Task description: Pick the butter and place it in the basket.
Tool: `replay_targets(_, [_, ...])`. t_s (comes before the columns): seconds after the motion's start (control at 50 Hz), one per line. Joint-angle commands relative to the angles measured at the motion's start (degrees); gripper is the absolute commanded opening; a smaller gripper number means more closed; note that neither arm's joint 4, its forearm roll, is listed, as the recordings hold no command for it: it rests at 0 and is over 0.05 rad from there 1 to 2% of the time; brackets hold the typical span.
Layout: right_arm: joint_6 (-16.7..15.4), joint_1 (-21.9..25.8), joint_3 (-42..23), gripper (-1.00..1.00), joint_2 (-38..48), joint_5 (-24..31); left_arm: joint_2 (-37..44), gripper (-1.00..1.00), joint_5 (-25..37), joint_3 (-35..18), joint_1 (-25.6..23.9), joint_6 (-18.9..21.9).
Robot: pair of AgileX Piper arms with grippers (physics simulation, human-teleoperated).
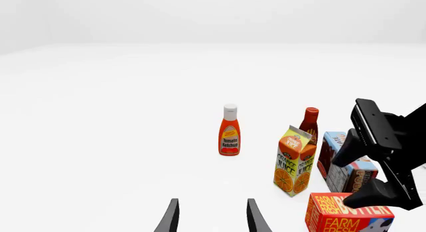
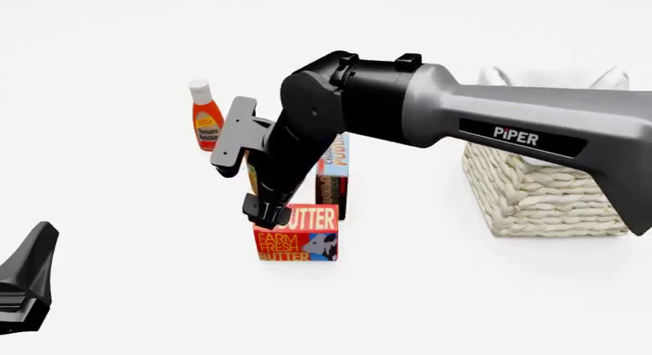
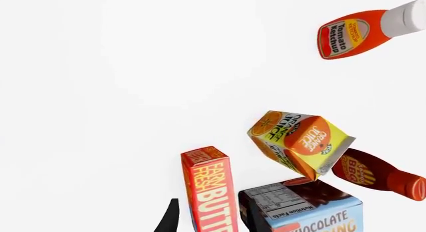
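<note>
One butter (image 2: 296, 241) box stands upright, printed face toward the camera, right tool (image 2: 267, 210) spread open above it.

a tomato ketchup bottle (image 2: 206, 114) stands upright on the white table (image 2: 122, 217), apart from a cluster of an orange juice carton (image 1: 294, 161), a bbq sauce bottle (image 1: 310, 124) and a chocolate pudding box (image 2: 334, 175).

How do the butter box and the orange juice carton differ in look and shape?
The butter is a red-orange flat-topped box with white and yellow lettering; the orange juice carton is yellow-orange, printed with orange slices, and has a gabled top. In the left wrist view the butter is lower and wider, the carton taller and narrower. Both stand upright on the table.
</note>
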Motion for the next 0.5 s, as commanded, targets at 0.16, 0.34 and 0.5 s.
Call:
replay_targets(0.16, [0.0, -0.3, 0.1, 1.0, 1.1, -0.5, 0.0, 1.0, 0.0, 0.0, 0.0, 0.0])
replay_targets(0.34, [0.1, -0.6, 0.1, 1.0, 1.6, -0.8, 0.0, 1.0, 0.0, 0.0, 0.0, 0.0])
replay_targets(0.5, [0.1, -1.0, 0.6, 1.0, 2.2, -1.2, 0.0, 1.0, 0.0, 0.0, 0.0, 0.0])
